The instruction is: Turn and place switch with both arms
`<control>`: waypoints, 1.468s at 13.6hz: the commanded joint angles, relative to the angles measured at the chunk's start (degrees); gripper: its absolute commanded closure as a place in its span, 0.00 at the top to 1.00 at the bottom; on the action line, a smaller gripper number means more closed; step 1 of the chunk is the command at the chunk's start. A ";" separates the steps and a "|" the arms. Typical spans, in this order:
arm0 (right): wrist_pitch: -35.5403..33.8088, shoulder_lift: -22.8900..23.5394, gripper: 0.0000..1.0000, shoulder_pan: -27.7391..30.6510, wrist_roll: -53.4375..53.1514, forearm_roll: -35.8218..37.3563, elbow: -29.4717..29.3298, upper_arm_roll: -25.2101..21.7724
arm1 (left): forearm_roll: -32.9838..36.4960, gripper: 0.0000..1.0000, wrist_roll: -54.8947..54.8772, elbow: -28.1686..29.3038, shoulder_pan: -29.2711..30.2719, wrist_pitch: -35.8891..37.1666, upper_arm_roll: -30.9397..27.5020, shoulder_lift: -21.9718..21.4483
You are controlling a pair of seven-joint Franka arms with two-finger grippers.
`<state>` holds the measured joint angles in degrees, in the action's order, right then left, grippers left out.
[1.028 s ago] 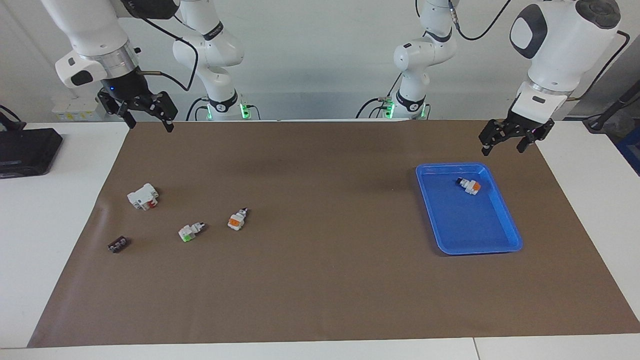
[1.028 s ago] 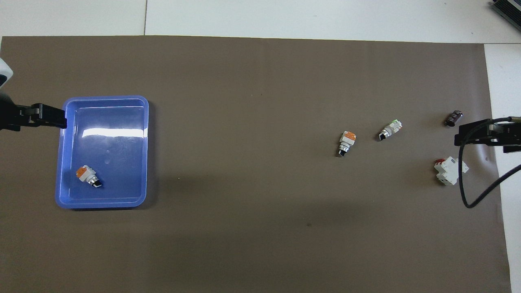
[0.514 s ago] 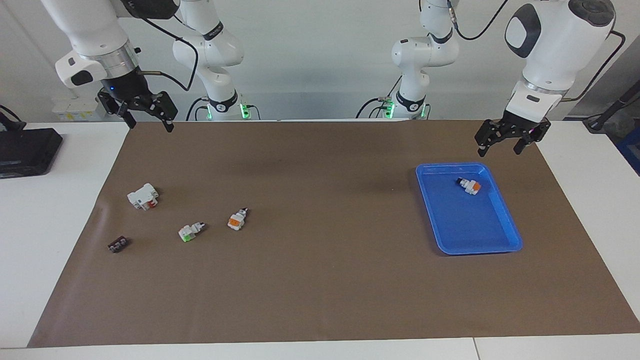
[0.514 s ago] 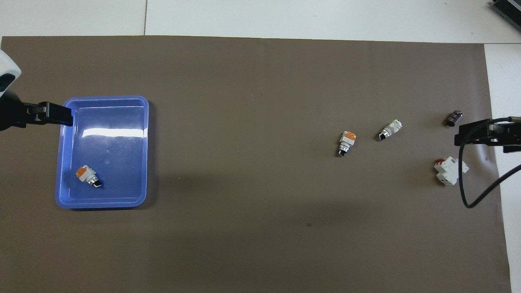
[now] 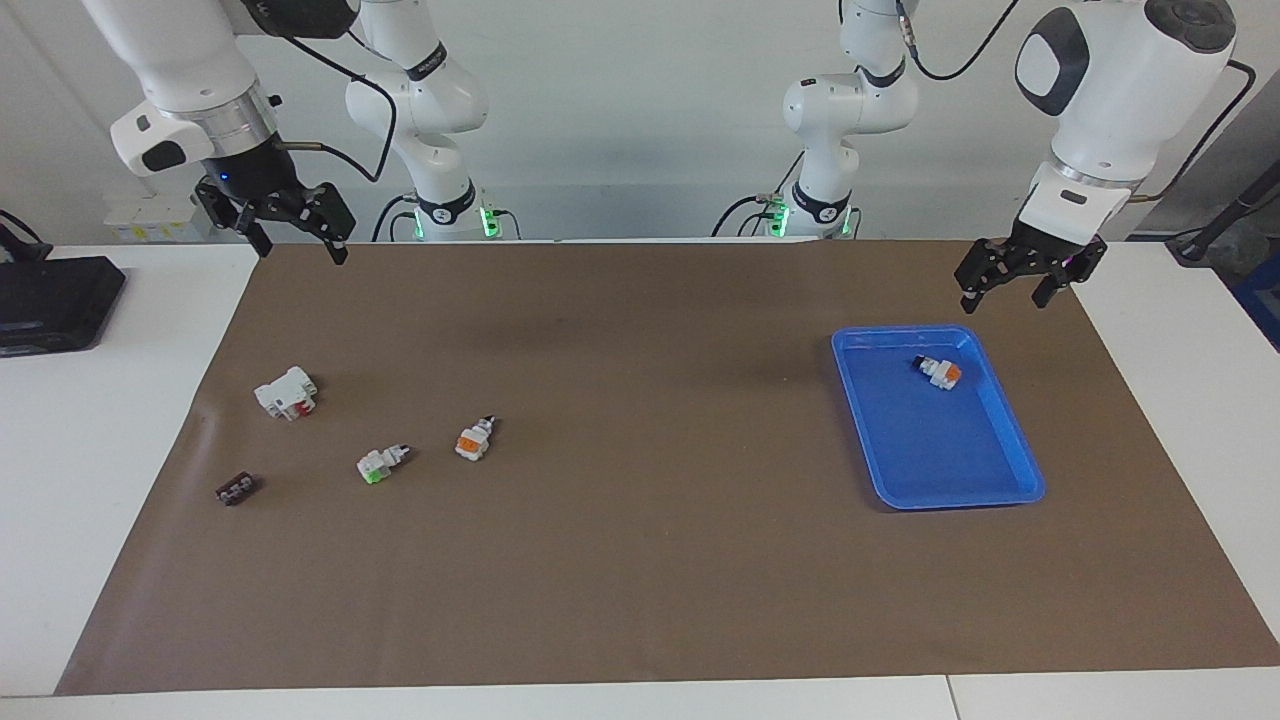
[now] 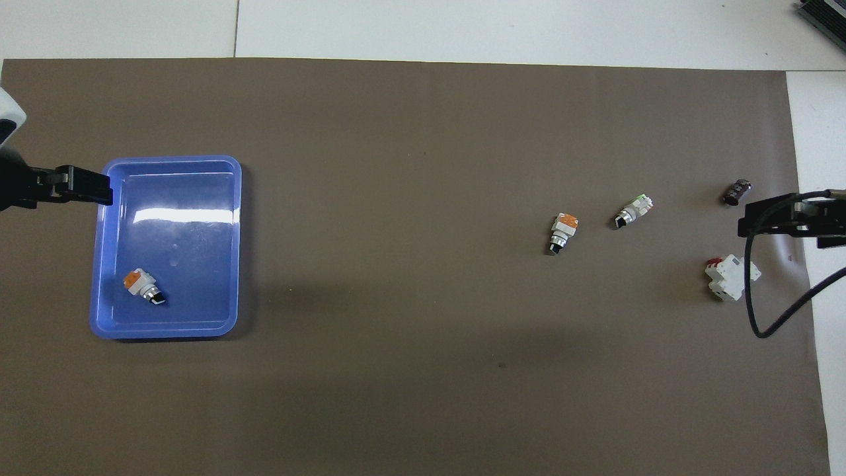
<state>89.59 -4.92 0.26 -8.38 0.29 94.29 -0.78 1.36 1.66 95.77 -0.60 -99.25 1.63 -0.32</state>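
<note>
Two white switches with black-tipped stems lie on the brown mat toward the right arm's end. One shows an orange face [image 5: 473, 440] [image 6: 562, 229], the other a green face [image 5: 381, 463] [image 6: 634, 211]. A third switch with an orange face [image 5: 938, 371] [image 6: 142, 285] lies in the blue tray [image 5: 960, 503] [image 6: 192, 264]. My left gripper [image 5: 1005, 297] [image 6: 79, 186] is open and empty, raised beside the tray at the left arm's end. My right gripper [image 5: 300, 250] [image 6: 760, 221] is open and empty, raised over the mat's edge at the right arm's end.
A larger white block with a red part [image 5: 286, 392] [image 6: 730, 277] and a small dark brown cylinder [image 5: 236, 489] [image 6: 736, 192] lie near the mat's edge under the right gripper. A black device [image 5: 50, 300] sits on the white table beside the mat. A black cable [image 6: 780, 317] hangs from the right arm.
The left gripper shifted slightly toward the tray and back again. The right arm, the switches and the tray have not moved.
</note>
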 commanded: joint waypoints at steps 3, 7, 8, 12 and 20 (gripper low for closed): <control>-0.56 -0.79 1.00 0.71 1.26 -1.08 0.63 0.25 | -0.22 1.00 -0.51 1.70 0.76 -0.68 -0.93 -1.52; -0.56 -0.79 1.00 0.71 1.26 -1.08 0.63 0.25 | -0.22 1.00 -0.34 1.79 0.07 -0.85 -0.93 -1.52; -0.56 -0.70 1.00 0.71 1.26 -1.08 0.63 0.25 | -0.22 1.00 -0.34 1.79 -0.02 -1.03 -0.84 -1.52; -0.56 -0.79 1.00 0.71 1.26 -1.08 0.72 0.25 | -0.22 1.00 -0.16 1.18 -0.98 -0.94 -0.93 -1.09; -0.56 -0.79 1.00 0.71 1.26 -1.08 0.72 0.25 | -2.86 1.00 -0.34 -1.81 -11.51 0.46 -11.71 0.06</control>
<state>89.59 -4.92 0.26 -8.38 0.29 94.30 -0.78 -0.23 1.66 95.10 -8.01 -99.34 -5.35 -0.33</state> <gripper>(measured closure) 0.000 0.000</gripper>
